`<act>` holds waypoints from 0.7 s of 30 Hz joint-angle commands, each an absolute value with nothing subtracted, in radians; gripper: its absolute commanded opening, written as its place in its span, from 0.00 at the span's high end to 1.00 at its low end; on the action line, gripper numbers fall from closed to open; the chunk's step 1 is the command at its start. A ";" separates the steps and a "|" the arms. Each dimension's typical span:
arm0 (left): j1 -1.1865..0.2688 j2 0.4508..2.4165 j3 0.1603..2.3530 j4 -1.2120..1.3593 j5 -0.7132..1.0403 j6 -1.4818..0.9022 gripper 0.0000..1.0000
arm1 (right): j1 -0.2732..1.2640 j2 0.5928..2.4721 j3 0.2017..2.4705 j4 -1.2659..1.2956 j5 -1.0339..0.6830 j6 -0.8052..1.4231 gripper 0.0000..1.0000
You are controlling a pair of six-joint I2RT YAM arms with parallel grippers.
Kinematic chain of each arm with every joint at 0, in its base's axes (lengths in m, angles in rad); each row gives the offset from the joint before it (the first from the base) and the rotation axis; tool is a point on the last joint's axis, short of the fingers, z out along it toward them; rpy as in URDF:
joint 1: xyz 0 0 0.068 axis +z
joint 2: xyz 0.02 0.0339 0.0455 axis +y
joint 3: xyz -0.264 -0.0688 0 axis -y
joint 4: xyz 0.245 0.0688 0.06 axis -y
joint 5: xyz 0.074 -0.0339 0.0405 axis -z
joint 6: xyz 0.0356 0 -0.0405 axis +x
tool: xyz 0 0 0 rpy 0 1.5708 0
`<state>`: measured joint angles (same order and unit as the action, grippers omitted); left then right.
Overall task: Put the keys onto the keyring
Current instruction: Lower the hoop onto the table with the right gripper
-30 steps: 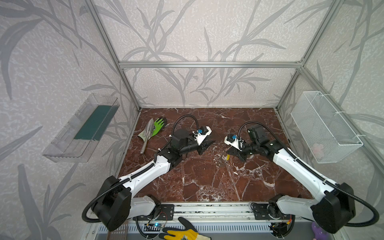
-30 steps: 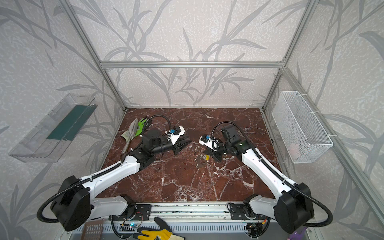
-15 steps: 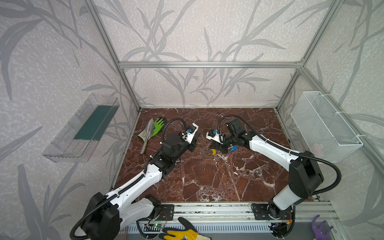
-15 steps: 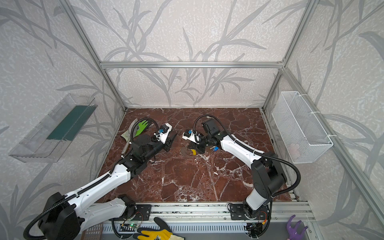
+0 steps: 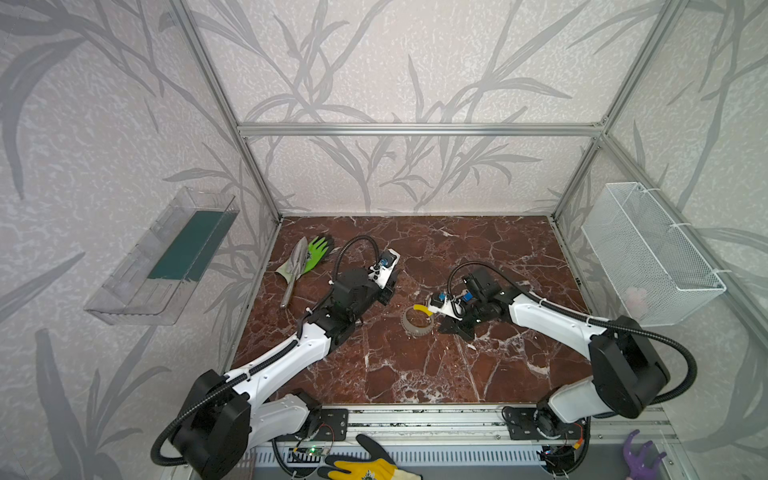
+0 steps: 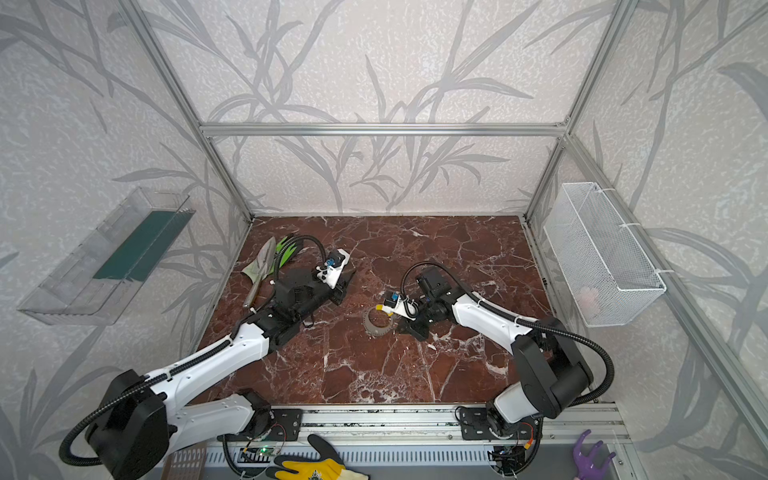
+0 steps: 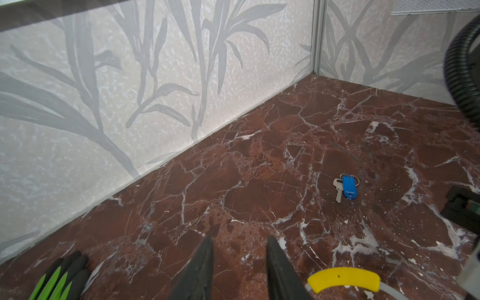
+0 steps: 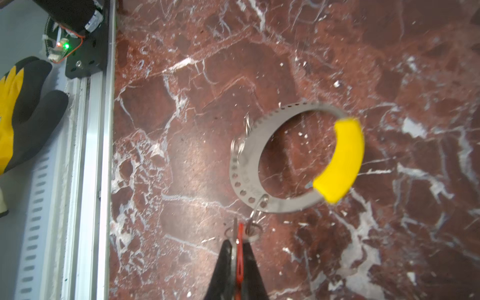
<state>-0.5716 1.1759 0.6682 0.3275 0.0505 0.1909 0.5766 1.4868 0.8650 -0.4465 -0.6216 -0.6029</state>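
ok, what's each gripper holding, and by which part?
Right gripper is shut on the red key tag, pinching its flat faces, ring end sticking out. Left gripper holds nothing, jaws apart.

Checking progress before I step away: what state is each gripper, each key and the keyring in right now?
left gripper: open, empty.
right gripper: shut on the red-tagged key.
keyring: lifted off the table, dangling from the red-tagged key's ring.
red-tagged key: pinched by its tag; its small ring seems hooked through a keyring hole.
blue-tagged key: lying loose on the marble table, off the keyring.
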 commanded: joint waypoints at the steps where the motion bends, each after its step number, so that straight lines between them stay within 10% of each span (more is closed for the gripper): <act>1: -0.568 1.187 0.689 0.356 0.064 0.190 0.64 | 0.583 1.466 0.845 -0.530 -0.591 -0.628 1.00; 13: -0.567 1.172 0.678 0.267 0.090 0.198 0.63 | 0.563 1.626 0.885 -0.636 -0.362 -0.683 0.92; 21: -0.568 1.151 0.658 0.131 0.172 0.204 0.62 | 0.520 1.545 0.851 -0.559 -0.329 -0.684 0.56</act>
